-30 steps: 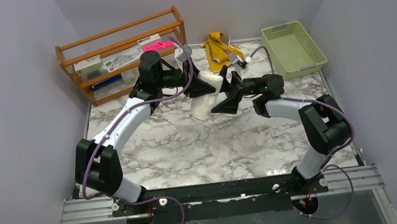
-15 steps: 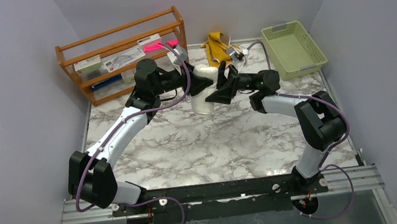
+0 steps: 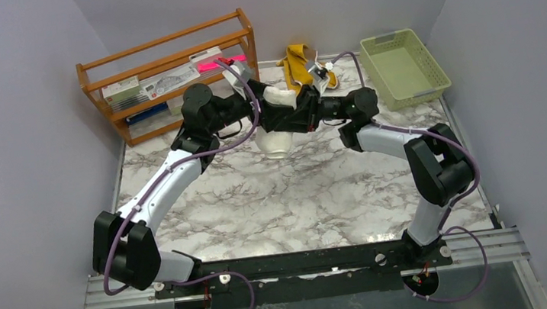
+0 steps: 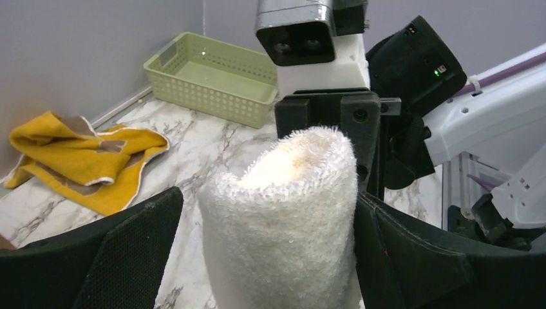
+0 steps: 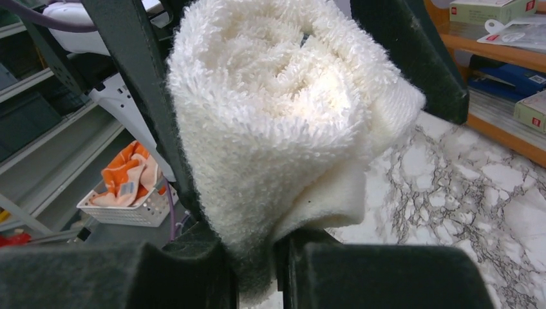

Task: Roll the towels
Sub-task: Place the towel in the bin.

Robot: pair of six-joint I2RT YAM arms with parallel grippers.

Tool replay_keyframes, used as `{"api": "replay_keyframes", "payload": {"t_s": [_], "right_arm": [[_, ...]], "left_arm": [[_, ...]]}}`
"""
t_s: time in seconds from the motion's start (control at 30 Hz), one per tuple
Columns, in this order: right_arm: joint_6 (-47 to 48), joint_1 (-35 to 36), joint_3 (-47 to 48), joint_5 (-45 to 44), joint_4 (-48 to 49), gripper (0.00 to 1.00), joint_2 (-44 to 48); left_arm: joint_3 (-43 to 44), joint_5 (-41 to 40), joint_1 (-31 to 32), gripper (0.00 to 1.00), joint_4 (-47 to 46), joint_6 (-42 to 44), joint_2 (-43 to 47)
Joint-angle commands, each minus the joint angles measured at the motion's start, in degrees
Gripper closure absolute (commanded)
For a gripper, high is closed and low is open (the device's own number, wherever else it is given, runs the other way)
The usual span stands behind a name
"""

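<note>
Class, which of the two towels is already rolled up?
The cream-white towel, rolled and held by the right arm; the mustard-yellow towel lies crumpled on the table.

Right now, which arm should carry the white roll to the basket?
Right, probably. Only the right gripper clamps the roll, and the basket sits at the back on the right arm's side; the left would have to reach across.

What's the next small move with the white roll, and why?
Probably carry the rolled white towel right toward the green basket. It looks fully rolled, held off the table by the right end effector; the yellow towel lies unrolled.
</note>
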State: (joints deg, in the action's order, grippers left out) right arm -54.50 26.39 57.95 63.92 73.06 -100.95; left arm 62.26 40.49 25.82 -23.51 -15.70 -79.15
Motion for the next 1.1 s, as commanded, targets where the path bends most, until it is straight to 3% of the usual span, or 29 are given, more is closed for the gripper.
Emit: {"api": "replay_keyframes", "payload": {"t_s": [0.0, 0.17, 0.3, 0.4, 0.53, 0.6, 0.8, 1.07], "right_arm": [[3.23, 0.55, 1.45, -1.03, -4.13, 0.99, 0.89], [4.82, -1.52, -1.31, -6.74, -8.35, 0.99, 4.69], [0.36, -8.43, -4.11, -14.49, -10.02, 0.99, 7.18], [1.42, -13.91, -1.94, -20.29, -22.32, 0.99, 8.94], [7.8, -18.38, 4.91, -38.19, -45.72, 0.99, 10.68], [7.76, -21.1, 8.64, -45.16, -52.78, 0.99, 9.33], [0.29, -28.8, 16.88, -53.02, -53.34, 0.99, -3.05], [-1.45, -32.46, 34.24, -65.62, -61.96, 0.99, -18.12]], "left_arm": [[-0.34, -7.38, -2.4, 0.01, -0.31, -1.91, 3.0], [2.5, -19.02, -9.2, 0.01, 9.04, -7.09, 6.05], [3.23, -31.36, -13.49, 0.01, 18.03, -8.58, 11.21], [3.08, -36.45, -14.34, 0.01, 23.28, -8.3, 14.75], [3.29, -37.24, -14.75, 0.01, 29.14, -7.86, 16.38], [3.37, -36.9, -14.92, 0.01, 31.48, -7.83, 16.53], [4.11, -33.17, -15.1, 0.01, 37.02, -7.21, 15.6], [5.02, -30.22, -15.28, 0.01, 41.62, -5.05, 14.11]]}}
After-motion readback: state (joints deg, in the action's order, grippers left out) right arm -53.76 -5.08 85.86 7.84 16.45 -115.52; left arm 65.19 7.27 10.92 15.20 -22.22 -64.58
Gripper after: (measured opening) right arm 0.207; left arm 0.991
